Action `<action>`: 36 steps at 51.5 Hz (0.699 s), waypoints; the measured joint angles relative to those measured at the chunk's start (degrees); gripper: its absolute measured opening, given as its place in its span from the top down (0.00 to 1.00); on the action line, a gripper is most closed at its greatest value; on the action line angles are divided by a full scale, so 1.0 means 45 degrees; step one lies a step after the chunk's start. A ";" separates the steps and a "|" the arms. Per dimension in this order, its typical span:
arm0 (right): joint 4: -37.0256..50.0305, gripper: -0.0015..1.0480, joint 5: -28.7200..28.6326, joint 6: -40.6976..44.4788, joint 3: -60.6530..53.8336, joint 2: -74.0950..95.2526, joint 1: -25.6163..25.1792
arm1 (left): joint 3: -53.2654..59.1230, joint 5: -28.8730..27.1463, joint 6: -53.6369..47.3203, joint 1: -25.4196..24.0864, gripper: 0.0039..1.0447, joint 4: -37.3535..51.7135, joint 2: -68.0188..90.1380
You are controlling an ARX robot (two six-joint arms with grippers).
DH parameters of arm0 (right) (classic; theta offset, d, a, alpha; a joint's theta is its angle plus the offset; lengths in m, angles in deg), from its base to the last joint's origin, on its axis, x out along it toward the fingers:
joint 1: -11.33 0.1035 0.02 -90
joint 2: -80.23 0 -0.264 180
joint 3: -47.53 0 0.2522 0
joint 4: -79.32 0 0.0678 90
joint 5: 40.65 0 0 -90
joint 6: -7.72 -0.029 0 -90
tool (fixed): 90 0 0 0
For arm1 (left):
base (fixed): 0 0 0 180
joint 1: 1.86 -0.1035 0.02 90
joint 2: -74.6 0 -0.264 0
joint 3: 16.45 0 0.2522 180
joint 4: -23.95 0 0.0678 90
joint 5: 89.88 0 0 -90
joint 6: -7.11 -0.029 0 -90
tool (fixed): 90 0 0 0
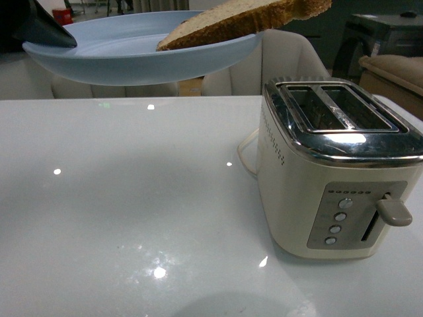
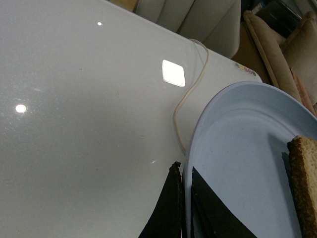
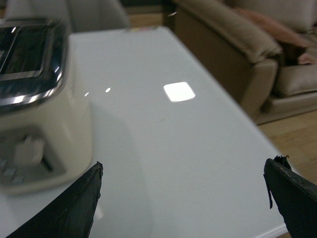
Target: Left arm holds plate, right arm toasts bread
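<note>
The pale blue plate (image 1: 132,56) hangs tilted in the air at the top left of the front view, above the white table (image 1: 132,198). My left gripper (image 2: 183,168) is shut on its rim, one dark finger on each side; part of it shows as a dark shape (image 1: 43,30) at the plate's left edge. The bread (image 1: 244,23), a brown-crusted slice, lies on the plate and juts past its right rim; its crust edge (image 2: 303,183) shows in the left wrist view. My right gripper (image 3: 183,171) stands wide open over bare table beside the toaster, holding nothing.
A cream and chrome toaster (image 1: 337,172) with two empty slots stands at the table's right, lever (image 1: 394,212) up; it also appears blurred (image 3: 34,99) in the right wrist view. Its cord (image 2: 190,99) trails across the table. Sofas (image 3: 237,54) stand beyond the table edge.
</note>
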 joint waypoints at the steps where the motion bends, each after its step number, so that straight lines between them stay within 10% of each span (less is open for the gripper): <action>1: 0.0097 0.06 0.0083 0.0005 0.0112 0.0092 0.0000 | 0.0000 -0.0010 0.0000 0.0000 0.98 0.0010 0.0015; 20: 0.3395 0.06 -0.1311 0.0151 0.5173 0.6193 0.0010 | -0.0005 -0.0005 -0.0005 0.0000 0.98 0.0019 0.0058; 36: 0.2497 0.06 -0.2909 -0.1433 0.9073 1.0258 0.1088 | -0.0005 -0.0010 -0.0005 0.0000 0.98 0.0019 0.0058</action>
